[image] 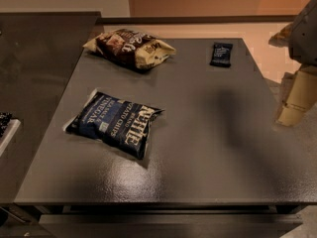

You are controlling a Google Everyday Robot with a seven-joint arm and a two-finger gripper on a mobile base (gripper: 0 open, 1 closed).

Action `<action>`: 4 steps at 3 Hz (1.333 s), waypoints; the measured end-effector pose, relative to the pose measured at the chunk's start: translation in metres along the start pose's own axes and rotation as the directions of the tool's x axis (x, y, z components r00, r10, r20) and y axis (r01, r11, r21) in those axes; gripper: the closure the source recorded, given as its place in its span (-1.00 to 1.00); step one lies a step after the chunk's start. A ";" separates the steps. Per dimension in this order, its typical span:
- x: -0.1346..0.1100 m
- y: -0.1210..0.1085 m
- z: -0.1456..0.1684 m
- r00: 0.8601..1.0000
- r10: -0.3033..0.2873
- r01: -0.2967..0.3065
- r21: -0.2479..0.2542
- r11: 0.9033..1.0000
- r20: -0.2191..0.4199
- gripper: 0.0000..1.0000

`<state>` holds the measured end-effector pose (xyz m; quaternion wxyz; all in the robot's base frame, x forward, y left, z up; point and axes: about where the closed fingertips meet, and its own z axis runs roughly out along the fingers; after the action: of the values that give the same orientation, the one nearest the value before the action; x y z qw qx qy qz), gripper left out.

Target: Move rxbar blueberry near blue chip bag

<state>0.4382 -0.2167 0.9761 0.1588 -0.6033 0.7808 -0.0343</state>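
The rxbar blueberry (pixel 221 54) is a small dark blue bar lying flat near the far right edge of the dark table (pixel 208 133). The blue chip bag (pixel 115 122) lies flat on the near left part of the table, label up. My gripper (pixel 296 95) hangs at the right edge of the view, above the table's right edge. It is well to the right of the bar, nearer to me than it, and touches nothing.
A brown and cream chip bag (pixel 132 47) lies at the far left of the table. A grey counter (pixel 34 58) adjoins the table on the left, with a white tray edge (pixel 6 133) at the near left.
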 end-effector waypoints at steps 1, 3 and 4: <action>-0.001 -0.002 0.000 1.000 0.002 -0.002 0.003 1.000 0.000 -1.00; 0.068 -0.061 0.128 0.992 0.123 -0.123 0.020 0.992 -0.024 -1.00; 0.093 -0.101 0.172 0.978 0.209 -0.209 0.050 0.977 0.003 -1.00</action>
<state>0.5617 -0.3088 0.8189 0.1757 -0.5135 0.8390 -0.0377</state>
